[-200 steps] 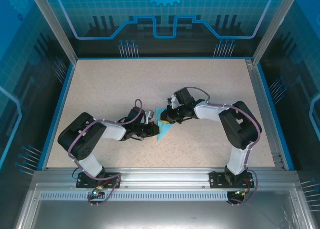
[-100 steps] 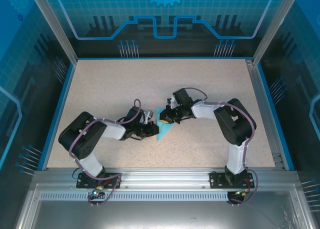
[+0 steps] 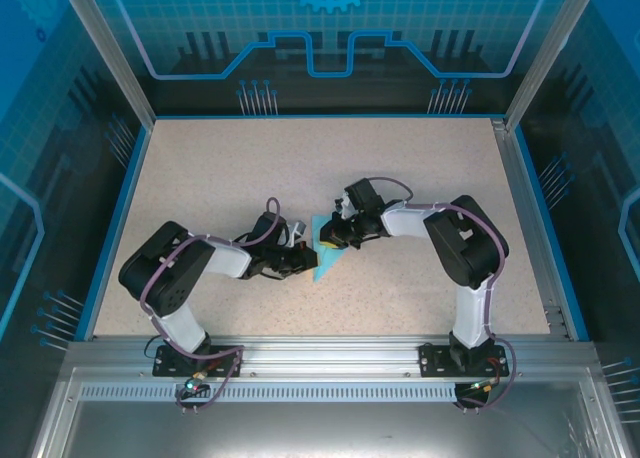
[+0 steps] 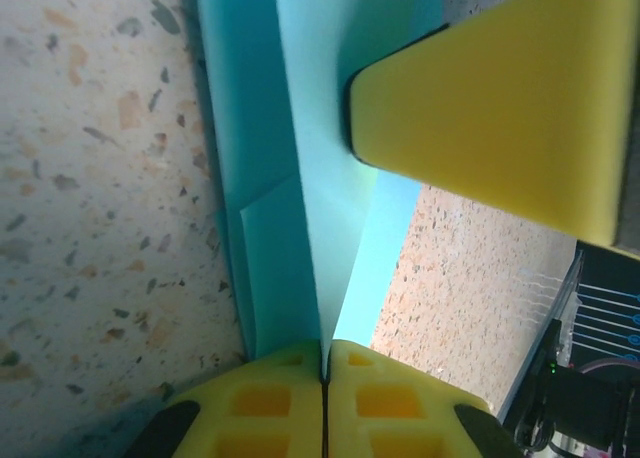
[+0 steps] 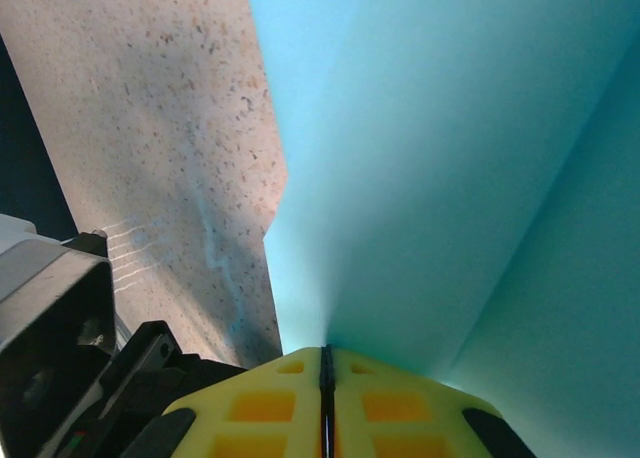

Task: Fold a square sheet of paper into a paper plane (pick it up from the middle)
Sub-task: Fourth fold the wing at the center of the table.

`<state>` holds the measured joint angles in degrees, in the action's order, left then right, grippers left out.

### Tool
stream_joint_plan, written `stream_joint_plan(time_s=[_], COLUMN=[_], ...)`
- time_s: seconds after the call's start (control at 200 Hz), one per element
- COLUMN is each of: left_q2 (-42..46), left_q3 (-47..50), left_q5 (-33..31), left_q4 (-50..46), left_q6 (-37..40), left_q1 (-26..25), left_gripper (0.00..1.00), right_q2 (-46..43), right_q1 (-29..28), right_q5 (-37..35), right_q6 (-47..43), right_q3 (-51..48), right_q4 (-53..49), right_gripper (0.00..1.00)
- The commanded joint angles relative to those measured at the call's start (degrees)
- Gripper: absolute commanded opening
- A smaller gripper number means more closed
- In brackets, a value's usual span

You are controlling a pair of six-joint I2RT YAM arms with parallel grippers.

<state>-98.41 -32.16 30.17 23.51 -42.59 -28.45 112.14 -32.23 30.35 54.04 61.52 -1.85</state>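
a: what do we count here?
b: we count one cyan paper (image 3: 326,255), creased into a pointed wedge, plus two arms and two grippers. the paper sits about mid-table, between the two grippers.
a: and the grips?
b: we see the left gripper (image 3: 306,261) clenched on the paper's left side. in its wrist view (image 4: 323,373) the yellow pads meet in a thin seam, and the paper (image 4: 320,178) runs straight into it. the right gripper (image 3: 331,240) is clamped on the upper side. from its own wrist (image 5: 323,363) the pads are pressed together, with the paper (image 5: 420,158) fanning out from the seam.
a: edges?
b: in the left wrist view we see one long straight fold with a layered flap beside it. one yellow pad (image 4: 500,98) of the right gripper sits over the paper's far part.
a: room to move?
b: the grippers are near each other, with the paper between them. the table (image 3: 230,168) lies bare all round, and its blue rim (image 3: 128,208) is well apart from the paper.
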Motion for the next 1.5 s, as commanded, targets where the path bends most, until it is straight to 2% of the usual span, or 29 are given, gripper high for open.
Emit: stream_joint_plan(time_s=[0.0,0.355,0.625,1.495], left_q2=[-2.6,-3.8,-4.7,-6.7], left_q3=[-0.3,-1.8,-1.6,-1.9], left_q5=[0.1,1.2,1.9,3.1], left_q4=[-5.1,-8.1,-8.8,-10.3], left_q6=[-0.9,0.0,0.3,1.2], left_q1=[0.5,0.8,1.2,2.1], left_gripper=[0.07,0.06,0.05,0.06], right_q2=[1.1,0.9,-5.2,2.4], right_q1=[0.1,0.4,0.5,0.5], right_q5=[-0.6,-0.6,-0.1,0.8], right_q6=[0.2,0.1,0.1,-0.6], right_q3=[1.0,0.8,-1.9,1.9], right_q4=[-0.7,-0.9,2.1,1.2], right_gripper=[0.10,0.10,0.12,0.11])
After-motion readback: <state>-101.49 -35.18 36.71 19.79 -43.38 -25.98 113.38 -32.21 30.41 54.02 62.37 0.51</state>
